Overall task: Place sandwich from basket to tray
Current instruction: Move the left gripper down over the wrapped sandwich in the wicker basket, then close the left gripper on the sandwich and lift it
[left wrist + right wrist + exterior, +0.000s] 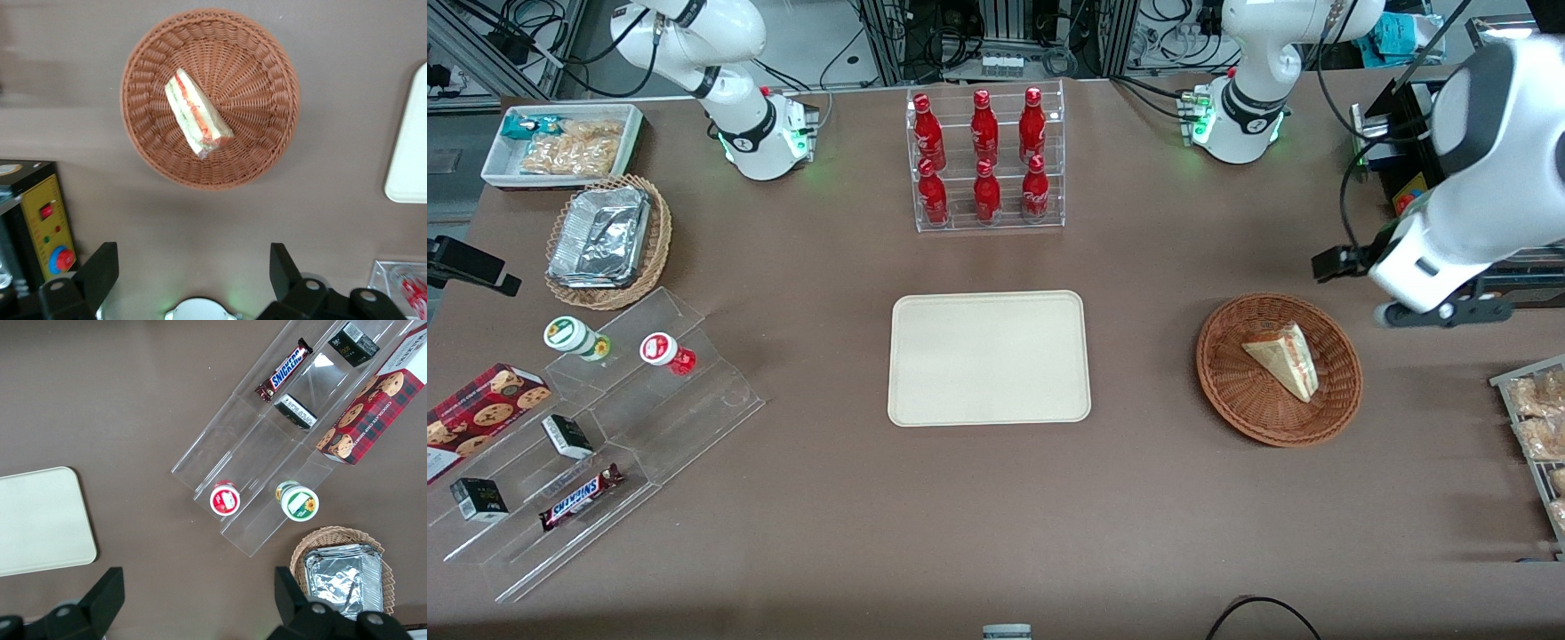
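The sandwich [1285, 358], a pale wedge with red and green filling, lies in the round reddish-brown wicker basket [1227, 391]; both also show in the left wrist view, the sandwich [197, 113] inside the basket [267, 133]. The cream tray [989, 357] lies flat at the table's middle, bare, and its corner shows in the left wrist view [410, 160]. My left gripper [1336, 263] hangs above the table, a little farther from the front camera than the basket and toward the working arm's end. Its fingers are wide open and empty [193, 260], clear of the basket.
A clear rack of red bottles [985, 160] stands farther from the front camera than the tray. A black box with a yellow control panel [47, 227] sits near the gripper. A wire rack of snack packs [1538, 418] lies at the working arm's end.
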